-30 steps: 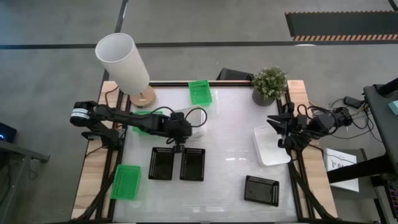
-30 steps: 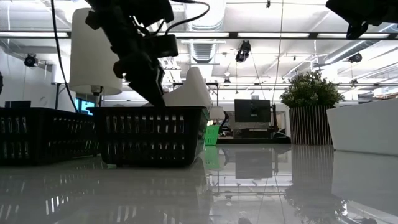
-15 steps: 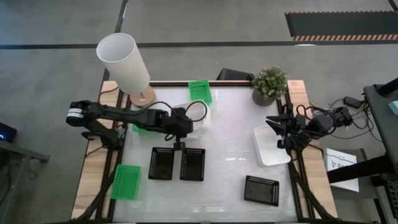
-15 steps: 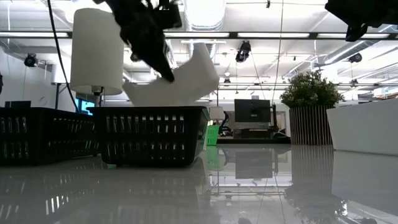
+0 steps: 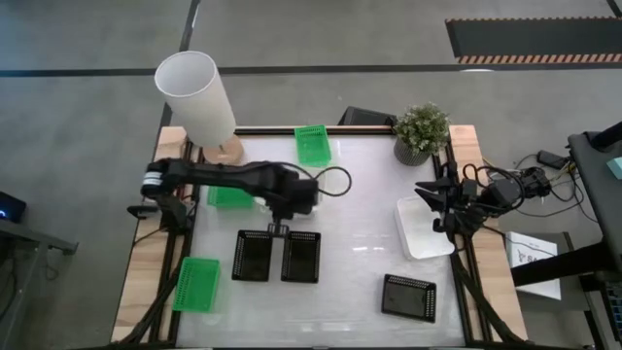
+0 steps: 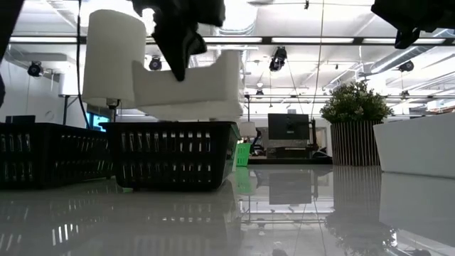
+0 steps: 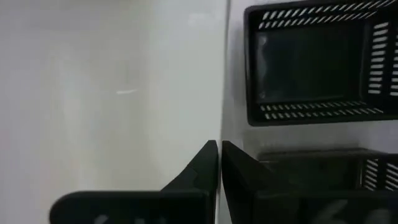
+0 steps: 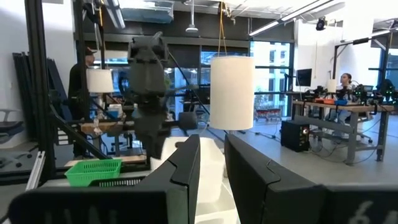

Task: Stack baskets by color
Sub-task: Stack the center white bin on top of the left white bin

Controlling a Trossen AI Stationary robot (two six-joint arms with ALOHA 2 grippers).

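Observation:
My left gripper (image 5: 284,216) (image 6: 178,70) is shut on a white basket (image 6: 206,89) and holds it in the air behind two black baskets (image 5: 253,255) (image 5: 300,256) that stand side by side. A third black basket (image 5: 409,297) sits near the front right. Green baskets lie at the far edge (image 5: 312,144), under my left arm (image 5: 231,194) and at the front left (image 5: 196,283). Another white basket (image 5: 423,226) rests at the right edge. Above that edge my right gripper (image 5: 432,199) (image 8: 211,162) waits, open and empty. My left gripper pinches the rim of one side wall of the white basket (image 7: 221,134) between its two fingers, one on each face of the wall. The fingers come from above, pointing almost straight down. The basket hangs clear of the table, close to level, just higher than the black basket's rim (image 6: 178,125).
A tall white lampshade (image 5: 194,92) on a wooden foot stands at the far left corner, a potted plant (image 5: 421,131) at the far right. Bare tabletop (image 5: 360,214) lies between the black pair and the right-hand white basket. A person (image 8: 348,84) sits in the room beyond.
My left gripper has risen and tipped from a slant to nearly straight down, carrying the white basket with it. The basket, which leaned with one end up behind the black basket, now hangs clear and close to level, higher up behind it.

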